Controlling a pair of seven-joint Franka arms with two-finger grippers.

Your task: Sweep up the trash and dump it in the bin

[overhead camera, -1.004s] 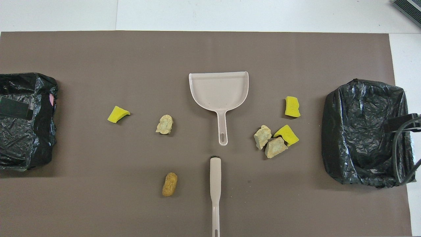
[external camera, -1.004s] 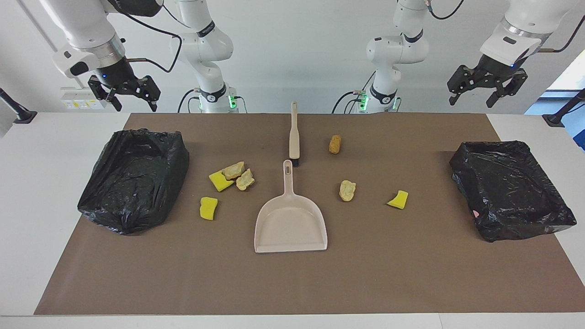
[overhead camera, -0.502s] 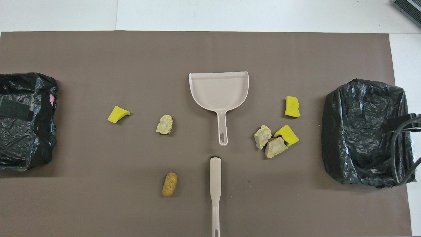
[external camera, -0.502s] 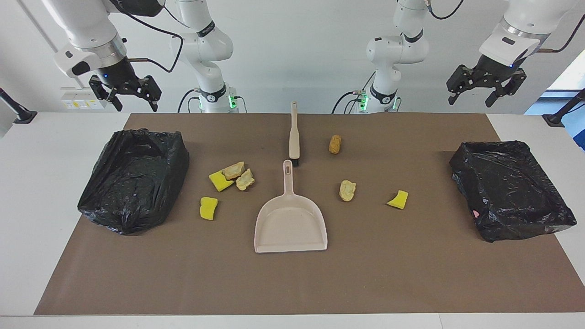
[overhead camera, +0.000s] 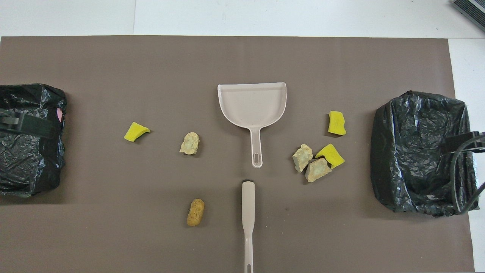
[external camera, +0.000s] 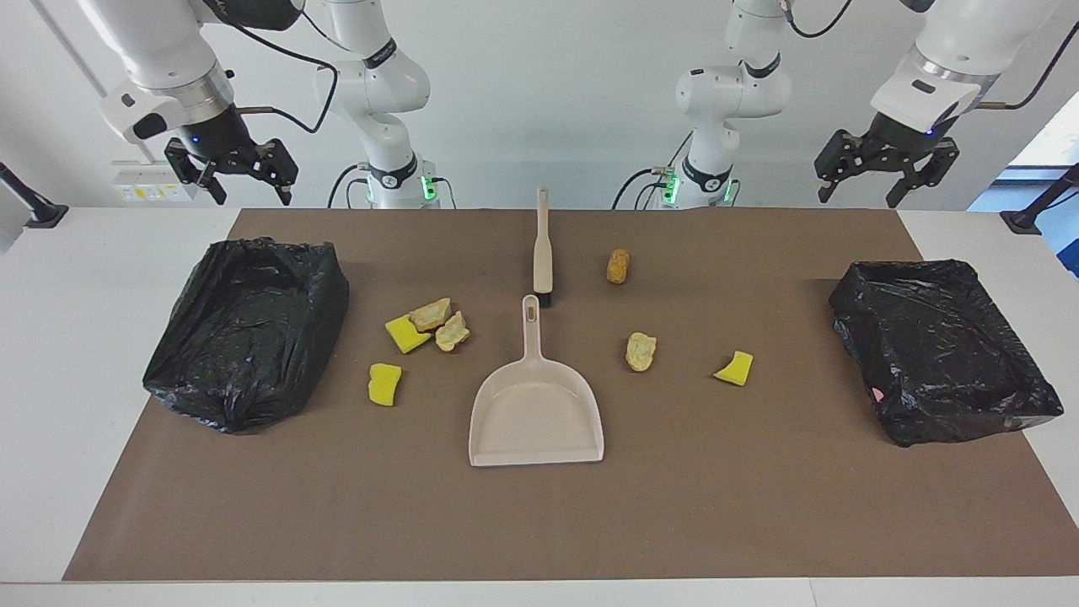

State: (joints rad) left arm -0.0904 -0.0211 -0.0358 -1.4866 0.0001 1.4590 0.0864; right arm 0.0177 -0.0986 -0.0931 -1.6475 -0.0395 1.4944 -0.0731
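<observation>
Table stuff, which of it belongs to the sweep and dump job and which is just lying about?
Job:
- dustpan
- brush
- seven scraps
- two bag-lined bins
- left gripper, right gripper: open, raised, holding nothing

Lying about:
- brown mat

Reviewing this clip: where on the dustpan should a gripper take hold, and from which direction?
Probably the dustpan by its narrow handle, from above, closing across its width. The handle lies flat, points toward the robots and has bare mat at both sides; the scoop is too wide.
</observation>
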